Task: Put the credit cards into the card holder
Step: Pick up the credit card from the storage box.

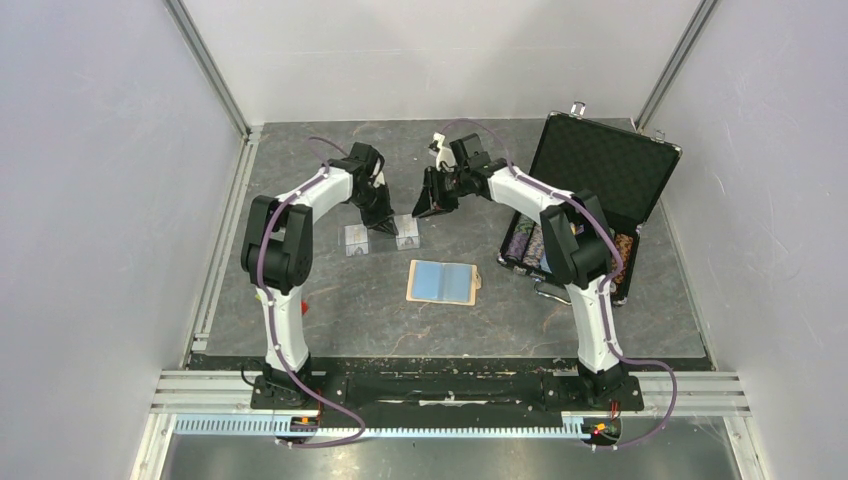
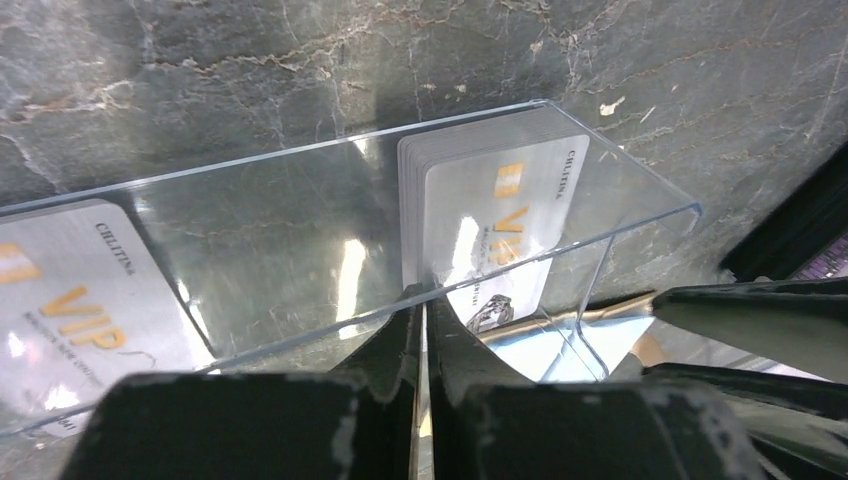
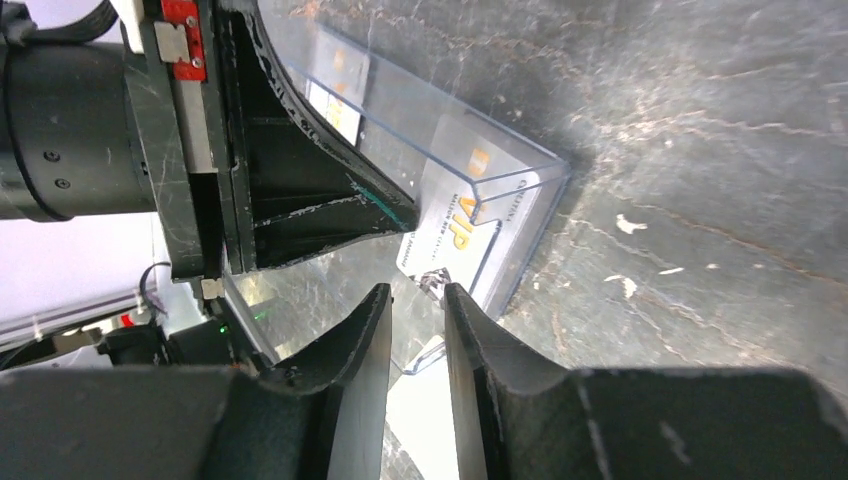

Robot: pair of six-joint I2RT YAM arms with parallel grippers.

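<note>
Two sets of credit cards (image 2: 490, 230) sit in a clear tray (image 2: 250, 230) near the card holder (image 1: 441, 282). The left gripper (image 2: 421, 330) is shut at the tray wall; the right gripper (image 3: 417, 320) has its jaws narrowly apart. The cards look thin, stiff and slippery, so they are probably best pinched by an edge.

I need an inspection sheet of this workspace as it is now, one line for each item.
Surface: dark stone-look table, scuffed.
Job's things: VIP cards stacked at both ends of a clear tray; card holder lies open, blue pockets up.
Clutter: open black case with poker chips.
Grippers: left claw shut at the tray's wall; right claw slightly parted near the cards, nothing seen held.
Cables: purple cables along both arms.
Surroundings: white walls, aluminium rails.
</note>
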